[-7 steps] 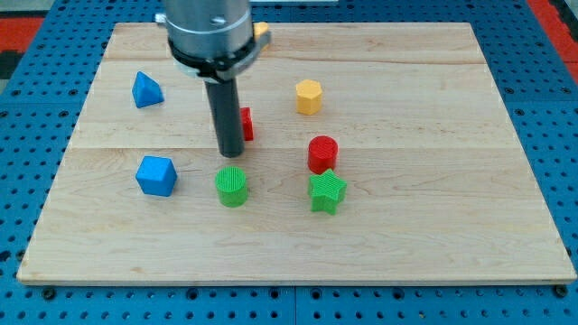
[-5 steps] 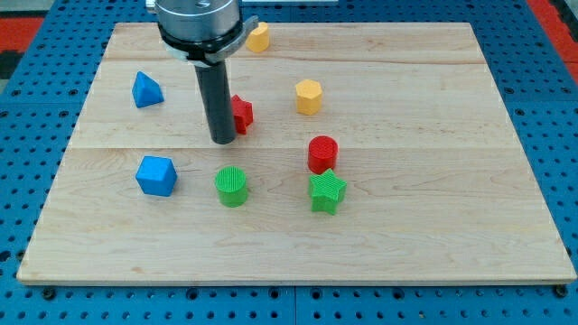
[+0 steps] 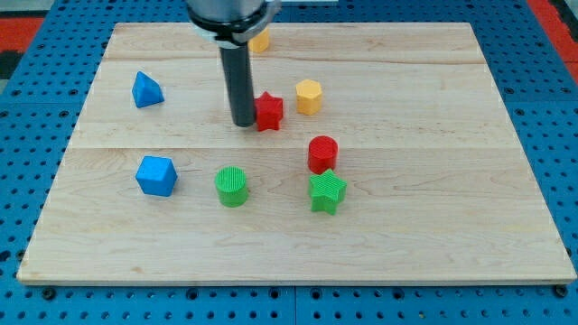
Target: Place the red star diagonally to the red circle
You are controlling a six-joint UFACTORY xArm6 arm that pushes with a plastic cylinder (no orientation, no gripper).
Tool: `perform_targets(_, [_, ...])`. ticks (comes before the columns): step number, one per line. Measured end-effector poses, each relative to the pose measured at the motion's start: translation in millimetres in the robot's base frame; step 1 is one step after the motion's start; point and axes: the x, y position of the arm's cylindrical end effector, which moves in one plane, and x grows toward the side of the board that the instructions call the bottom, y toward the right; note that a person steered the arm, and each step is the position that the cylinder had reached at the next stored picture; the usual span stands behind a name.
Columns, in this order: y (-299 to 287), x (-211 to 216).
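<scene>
- My tip (image 3: 244, 124) stood on the board, pressed against the left side of the red star (image 3: 268, 112); being a bare rod, it grasped nothing and could only push.
- The red star lay a little beyond the board's middle, up and to the left of the red circle (image 3: 322, 153), with a clear gap between the two.
- The yellow hexagon (image 3: 309, 96) sat just to the right of the star and slightly farther away, near but apart from it.
- The green star (image 3: 327, 191) rested against the near side of the red circle, and the green circle (image 3: 231, 186) lay to the near left of it.
- The step in hand looked like the push itself: the star was being nudged rightward toward a spot diagonal to the red circle.
- By my judgement the star was already roughly on a diagonal from the circle, so little travel seemed left.
- The next move called for a short, gentle push, stopping before the star struck the yellow hexagon or crowded the circle.
- Two blue blocks (image 3: 147, 89) (image 3: 156, 175) on the left and a yellow block (image 3: 260, 41) at the far edge were well clear of the work.
</scene>
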Motion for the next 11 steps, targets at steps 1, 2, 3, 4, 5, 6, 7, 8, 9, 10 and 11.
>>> perform_targets(1, [-26, -22])
perform_targets(2, [-57, -47])
perform_targets(3, [-28, -47])
perform_targets(4, [-12, -52])
perform_targets(5, [29, -45])
perform_targets(6, [36, -28])
perform_targets(7, [38, -19])
perform_targets(8, [72, -19])
perform_targets(9, [97, -19])
perform_targets(10, [122, -21])
perform_targets(11, [147, -43])
